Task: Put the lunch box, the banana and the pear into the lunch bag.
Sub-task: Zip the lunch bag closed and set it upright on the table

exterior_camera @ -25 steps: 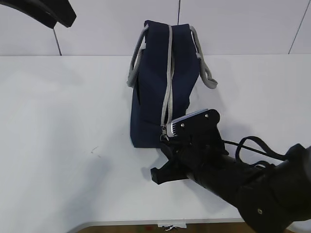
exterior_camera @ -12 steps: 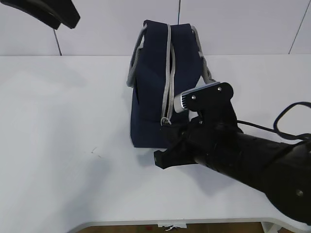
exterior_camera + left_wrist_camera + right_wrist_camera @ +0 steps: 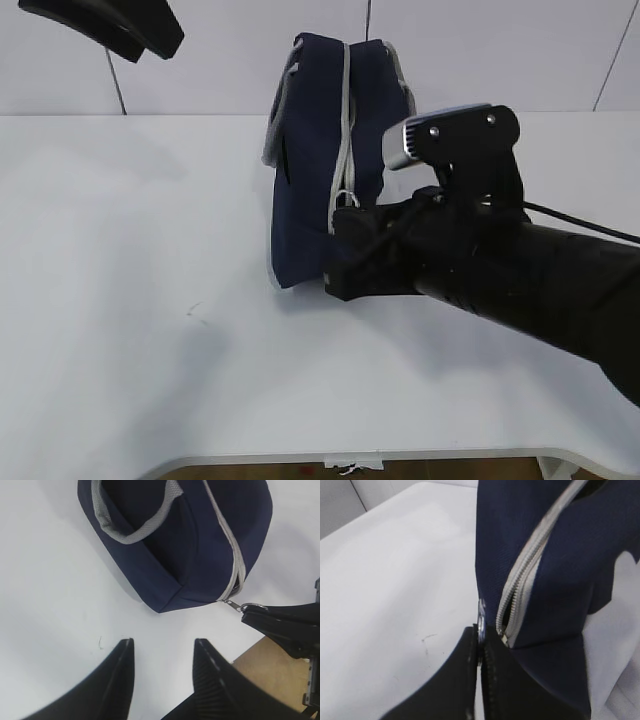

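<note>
The navy lunch bag (image 3: 310, 150) stands on the white table, tipped a little to the left, with its grey zipper (image 3: 345, 130) running along the top and down the near end. My right gripper (image 3: 342, 215) is shut on the zipper's ring pull (image 3: 481, 611) at the bag's near end. The zipper teeth (image 3: 530, 560) are slightly parted just above the pull. High above the table, my left gripper (image 3: 164, 642) is open and holds nothing, with the bag (image 3: 190, 540) beyond it. The lunch box, the banana and the pear are out of view.
Grey handles (image 3: 130, 530) lie along the bag's sides. There is a small scuff mark (image 3: 195, 312) on the table left of the bag. The table's front edge (image 3: 400, 458) is close behind my right arm. A white wall rises behind the table.
My right gripper has risen and moved away along the bag's near end with the ring pull in it. The bag now tips left. The left arm has drifted slightly right.
</note>
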